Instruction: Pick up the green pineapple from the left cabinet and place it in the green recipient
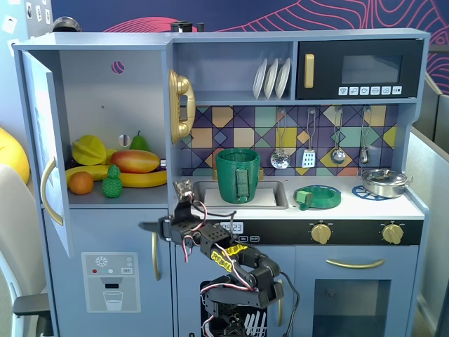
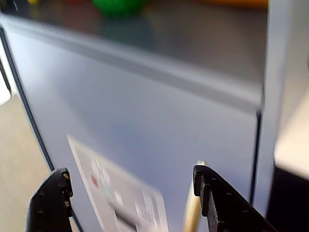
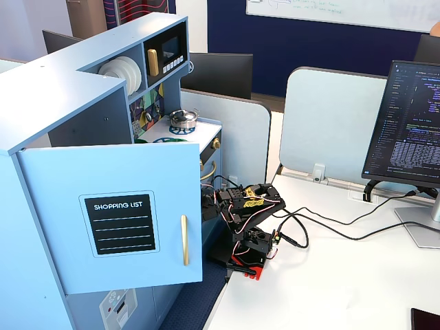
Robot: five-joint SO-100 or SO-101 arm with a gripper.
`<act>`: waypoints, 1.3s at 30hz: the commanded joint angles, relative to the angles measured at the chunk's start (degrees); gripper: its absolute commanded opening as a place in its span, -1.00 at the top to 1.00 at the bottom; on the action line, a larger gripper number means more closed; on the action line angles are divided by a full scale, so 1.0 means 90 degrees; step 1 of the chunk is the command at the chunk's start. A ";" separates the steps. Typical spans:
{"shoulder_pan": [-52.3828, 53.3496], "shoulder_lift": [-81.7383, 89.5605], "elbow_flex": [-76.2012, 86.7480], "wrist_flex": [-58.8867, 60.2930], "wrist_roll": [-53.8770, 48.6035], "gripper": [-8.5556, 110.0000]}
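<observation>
The green pineapple (image 1: 112, 182) stands upright at the front of the left cabinet's (image 1: 105, 91) shelf, and the cabinet door (image 1: 45, 140) is swung open. In the wrist view a blurred green shape (image 2: 118, 6) at the top edge sits on that shelf. The green recipient (image 1: 237, 175), a ribbed dark-green pot, stands in the sink. My gripper (image 1: 151, 227) is open and empty. It is below the shelf, in front of the lower panel, and points left. The wrist view shows the gripper (image 2: 129, 173) with its black fingers wide apart.
On the shelf beside the pineapple lie an orange (image 1: 81, 182), a banana (image 1: 144, 179), a mango (image 1: 135, 161), a star fruit (image 1: 89, 149) and a pear (image 1: 139, 142). A flat green ring (image 1: 318, 196) and a steel pot (image 1: 384, 181) sit on the counter. The open door (image 3: 117, 213) juts out beside the arm (image 3: 244, 206).
</observation>
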 commanded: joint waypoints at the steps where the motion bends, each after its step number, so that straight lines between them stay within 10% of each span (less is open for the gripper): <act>1: -0.0117 -0.0508 -0.1006 -0.0645 -0.0059 0.40; 39: 0.0156 -0.5107 -0.4668 -0.1953 -0.0742 0.27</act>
